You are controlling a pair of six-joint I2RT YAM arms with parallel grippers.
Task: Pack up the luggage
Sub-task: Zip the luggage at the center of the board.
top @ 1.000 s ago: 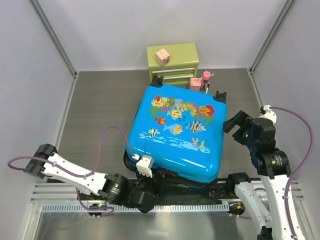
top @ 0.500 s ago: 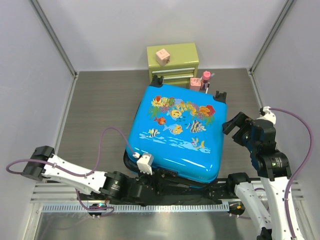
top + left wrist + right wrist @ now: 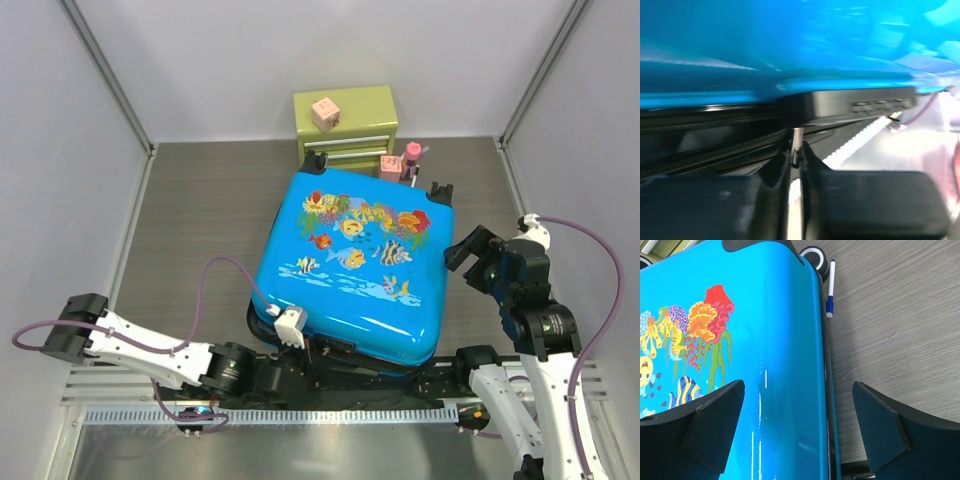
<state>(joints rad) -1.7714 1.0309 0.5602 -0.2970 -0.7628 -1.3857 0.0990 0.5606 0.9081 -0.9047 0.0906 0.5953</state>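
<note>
1. Top view: the luggage (image 3: 350, 265) lies flat and zipped-looking in the middle of the frame, wheels toward the top, just in front of a green drawer chest (image 3: 345, 125). Glossy hard shell, so I'd guess stiff, bulky and slippery. No point squeezing the lid; go for the zipper, handles or rim. The left gripper (image 3: 318, 350) is tucked against the case's bottom edge, and its fingers can't be made out from here. The right gripper (image 3: 470, 250) hovers off the right side, apart from the shell.
2. Left wrist view: blue shell fills the top and a black zipper track (image 3: 710, 127) crosses the left-middle. The fingers (image 3: 772, 180) are pressed nearly together on a small metal tab (image 3: 796, 145), probably the zipper pull, though it's blurry. A black block (image 3: 850, 102) sits under the shell; lock or handle, can't tell.
3. Right wrist view: fingers spread wide, gripping nothing, straddling the case's right edge. A pen (image 3: 830, 287) lies on the table (image 3: 890, 315) beside a wheel (image 3: 815, 255) at upper middle. The inside is hidden in every view.
</note>
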